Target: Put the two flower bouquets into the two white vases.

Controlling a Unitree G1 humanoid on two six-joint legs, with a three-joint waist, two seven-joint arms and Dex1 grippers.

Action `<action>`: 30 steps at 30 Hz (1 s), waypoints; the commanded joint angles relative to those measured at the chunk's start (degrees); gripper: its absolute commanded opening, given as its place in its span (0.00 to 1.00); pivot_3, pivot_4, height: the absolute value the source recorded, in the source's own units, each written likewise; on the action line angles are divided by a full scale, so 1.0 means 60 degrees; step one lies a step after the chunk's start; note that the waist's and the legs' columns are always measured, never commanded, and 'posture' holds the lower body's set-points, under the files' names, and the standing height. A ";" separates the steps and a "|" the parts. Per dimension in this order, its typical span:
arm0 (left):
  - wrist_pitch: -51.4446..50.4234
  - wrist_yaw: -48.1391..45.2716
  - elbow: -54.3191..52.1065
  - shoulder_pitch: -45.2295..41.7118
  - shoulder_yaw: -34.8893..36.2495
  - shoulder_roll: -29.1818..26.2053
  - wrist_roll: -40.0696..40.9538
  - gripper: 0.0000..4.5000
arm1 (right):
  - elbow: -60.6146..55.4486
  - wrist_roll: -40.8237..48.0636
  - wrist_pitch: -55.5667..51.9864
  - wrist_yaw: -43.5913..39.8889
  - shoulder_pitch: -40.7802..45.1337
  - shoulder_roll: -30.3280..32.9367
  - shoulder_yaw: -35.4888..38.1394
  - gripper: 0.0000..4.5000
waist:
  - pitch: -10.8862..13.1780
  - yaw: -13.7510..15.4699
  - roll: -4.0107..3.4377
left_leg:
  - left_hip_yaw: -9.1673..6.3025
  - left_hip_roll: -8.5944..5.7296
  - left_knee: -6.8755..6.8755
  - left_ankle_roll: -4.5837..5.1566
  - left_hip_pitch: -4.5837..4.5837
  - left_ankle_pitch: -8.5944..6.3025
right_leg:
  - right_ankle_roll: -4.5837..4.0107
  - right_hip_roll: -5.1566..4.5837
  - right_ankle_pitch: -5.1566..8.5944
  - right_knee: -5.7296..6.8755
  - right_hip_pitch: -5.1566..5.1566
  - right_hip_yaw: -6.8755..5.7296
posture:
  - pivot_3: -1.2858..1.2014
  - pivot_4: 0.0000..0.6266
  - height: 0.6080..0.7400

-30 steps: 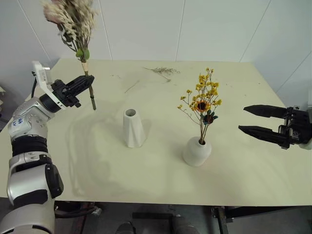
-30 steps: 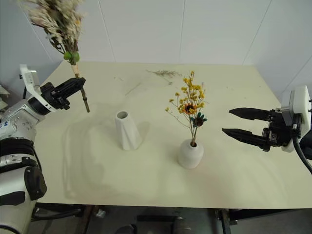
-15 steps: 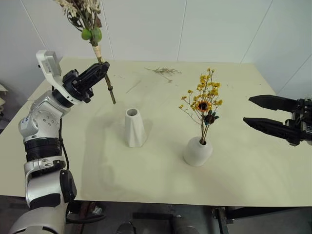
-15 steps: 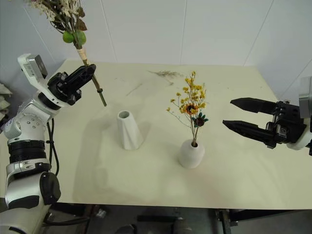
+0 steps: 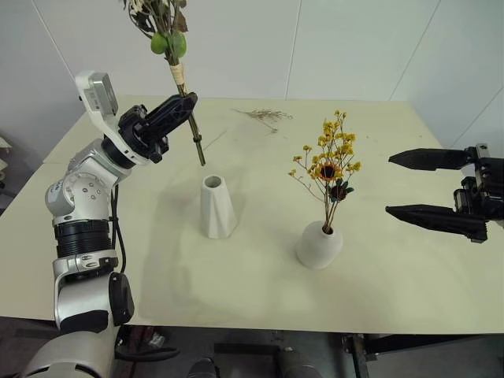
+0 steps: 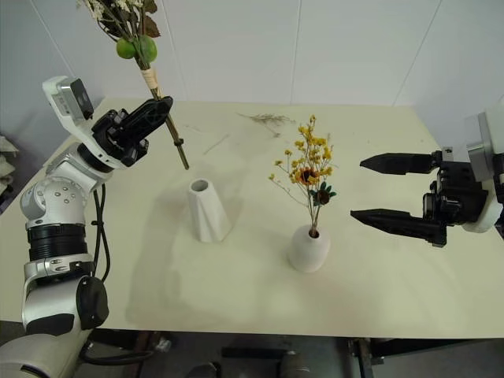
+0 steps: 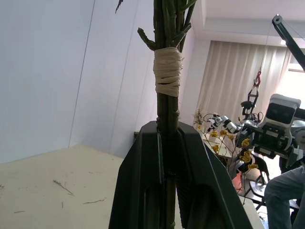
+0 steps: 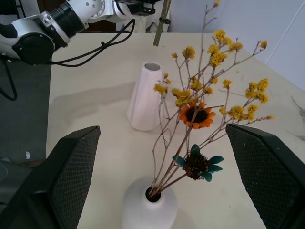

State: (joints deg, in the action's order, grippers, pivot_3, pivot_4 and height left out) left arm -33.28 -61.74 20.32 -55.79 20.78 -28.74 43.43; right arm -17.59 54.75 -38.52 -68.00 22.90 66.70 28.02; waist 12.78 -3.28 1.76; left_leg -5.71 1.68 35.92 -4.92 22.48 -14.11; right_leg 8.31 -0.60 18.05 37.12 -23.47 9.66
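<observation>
White tall vase (image 5: 216, 206) could tip if our left gripper (image 5: 175, 112), pinching the tilted bouquet (image 5: 168, 38) upper left, misses its mouth, right gripper (image 5: 425, 185) spread wide.

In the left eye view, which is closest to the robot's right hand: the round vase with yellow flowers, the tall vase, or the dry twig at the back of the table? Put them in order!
From the right hand:
1. Short round white vase holding the yellow flowers, just beside it.
2. Tall twisted white vase, mid-table, toward the left.
3. Loose dried brown sprig, at the table's far edge.
</observation>
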 commanded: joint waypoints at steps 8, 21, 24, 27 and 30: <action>0.0508 -0.0265 -0.0874 0.0964 -0.0258 0.0254 0.0069 0.01 | -0.0253 -0.0207 0.0303 0.0232 -0.0015 -0.0224 0.0209 0.99 | 0.0000 0.0026 0.0000 | -0.0002 0.0003 -0.0003 -0.0002 0.0010 -0.0003 | 0.0001 -0.0003 0.0000 -0.0018 -0.0001 -0.0002 | 0.52 0.24 1.00; 0.2024 -0.0428 -0.0377 0.1437 -0.0680 0.0821 -0.0500 0.01 | -0.0691 -0.0081 0.0214 0.0802 -0.0255 -0.0631 0.0318 0.99 | 0.0000 0.0039 0.0000 | 0.0000 0.0003 0.0002 -0.0003 0.0010 -0.0003 | 0.0003 -0.0003 -0.0002 -0.0020 0.0001 -0.0001 | 0.52 0.24 1.00; 0.1874 -0.0571 -0.0449 0.1510 -0.0753 0.0656 -0.0495 0.01 | -0.0712 -0.0045 0.0189 0.0822 -0.0297 -0.0622 0.0382 0.99 | 0.0000 0.0026 0.0000 | 0.0000 0.0002 0.0001 -0.0002 0.0010 -0.0003 | 0.0004 -0.0002 -0.0002 -0.0020 0.0001 0.0000 | 0.52 0.24 1.00; 0.1870 -0.0598 -0.0545 0.1580 -0.0755 0.0456 -0.0538 0.21 | -0.0727 -0.0043 0.0200 0.0866 -0.0337 -0.0650 0.0406 1.00 | 0.0000 0.0024 0.0000 | -0.0001 0.0003 0.0001 -0.0002 0.0010 -0.0004 | 0.0004 -0.0002 -0.0002 -0.0020 0.0001 -0.0001 | 0.52 0.24 1.00; 0.1996 -0.0586 -0.0575 0.1649 -0.0717 0.0305 -0.0571 0.41 | -0.0742 -0.0050 0.0230 0.0914 -0.0363 -0.0697 0.0394 1.00 | 0.0000 0.0026 0.0000 | 0.0000 0.0003 0.0000 -0.0002 0.0010 -0.0004 | 0.0004 -0.0002 -0.0002 -0.0021 0.0001 -0.0001 | 0.52 0.24 1.00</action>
State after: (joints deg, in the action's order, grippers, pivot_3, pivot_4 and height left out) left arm -22.52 -64.76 18.69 -46.28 15.73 -26.03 40.06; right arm -20.67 53.47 -37.63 -62.90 20.74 62.73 27.78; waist 12.78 -3.13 1.76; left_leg -5.71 1.69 35.92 -4.93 22.54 -14.14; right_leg 8.34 -0.62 18.04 37.00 -23.46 9.66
